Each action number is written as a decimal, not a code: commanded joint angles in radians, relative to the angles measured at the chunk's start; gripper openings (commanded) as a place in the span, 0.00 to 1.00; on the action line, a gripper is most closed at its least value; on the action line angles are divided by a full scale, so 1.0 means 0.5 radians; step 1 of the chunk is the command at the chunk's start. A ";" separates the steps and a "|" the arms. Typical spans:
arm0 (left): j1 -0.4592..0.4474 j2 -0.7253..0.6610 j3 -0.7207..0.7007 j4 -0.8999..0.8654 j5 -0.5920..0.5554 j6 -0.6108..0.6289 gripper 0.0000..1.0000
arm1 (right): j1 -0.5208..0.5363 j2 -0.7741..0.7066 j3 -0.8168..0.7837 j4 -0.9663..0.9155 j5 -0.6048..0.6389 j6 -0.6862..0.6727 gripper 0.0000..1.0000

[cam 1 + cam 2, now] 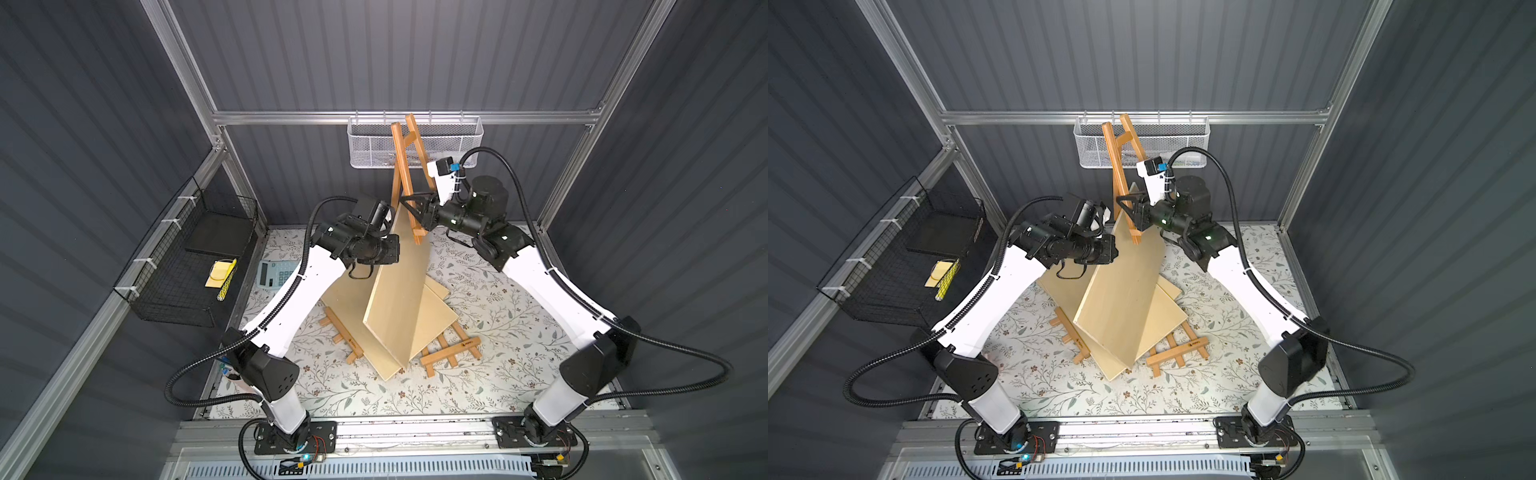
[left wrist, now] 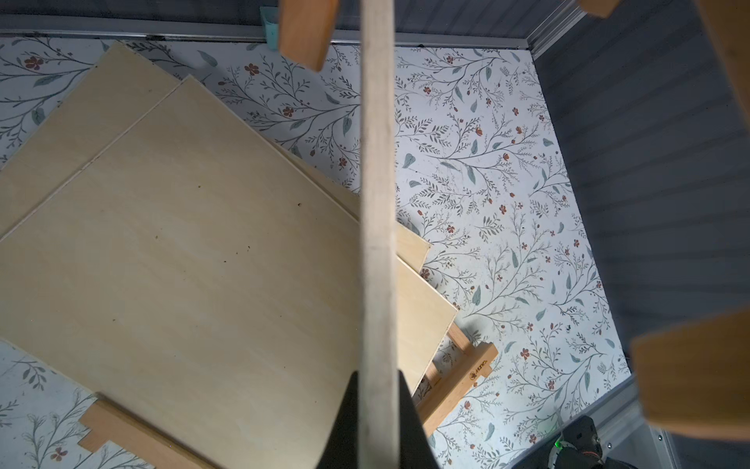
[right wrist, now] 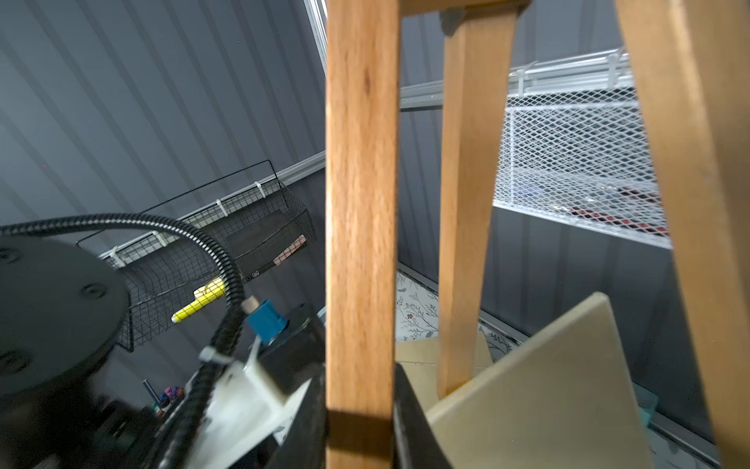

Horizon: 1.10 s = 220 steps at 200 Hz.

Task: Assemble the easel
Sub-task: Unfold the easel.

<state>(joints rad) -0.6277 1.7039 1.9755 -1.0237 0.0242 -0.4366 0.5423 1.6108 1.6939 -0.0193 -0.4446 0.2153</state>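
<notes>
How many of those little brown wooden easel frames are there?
3 easel frames: one raised in the right claw, two flat on the floral table, partly under pale boards. More may be hidden.

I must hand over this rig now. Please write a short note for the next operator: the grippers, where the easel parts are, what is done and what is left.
Left gripper: fingers shut on a plywood board, held tilted above the table.
Right gripper: fingers shut on a wooden easel, held up towards the back wall, not standing.
Floral table: spare boards stacked over two flat easels.
Done: one easel and one board are in hand.
Left: stand the easel and set the board on it. I cannot tell whether they touch now.
</notes>
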 commanded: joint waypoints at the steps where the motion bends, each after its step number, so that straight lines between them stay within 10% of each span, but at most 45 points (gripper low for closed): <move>1: -0.005 -0.052 0.131 0.210 -0.076 0.049 0.00 | -0.008 -0.249 -0.126 0.076 0.055 -0.180 0.00; 59: -0.005 -0.069 0.095 0.161 -0.239 0.054 0.00 | -0.017 -0.681 -0.623 -0.067 0.110 -0.135 0.00; 147: -0.005 -0.016 0.094 0.194 -0.263 0.031 0.00 | -0.019 -0.970 -0.539 -0.235 0.236 -0.372 0.00; 220: -0.005 0.045 0.124 0.149 -0.283 0.011 0.00 | -0.124 -1.022 -0.582 -0.077 0.917 -0.646 0.00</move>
<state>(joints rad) -0.6388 1.7164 1.9976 -1.0458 -0.0246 -0.4564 0.5220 1.1065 1.4139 -0.1623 -0.1600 -0.0357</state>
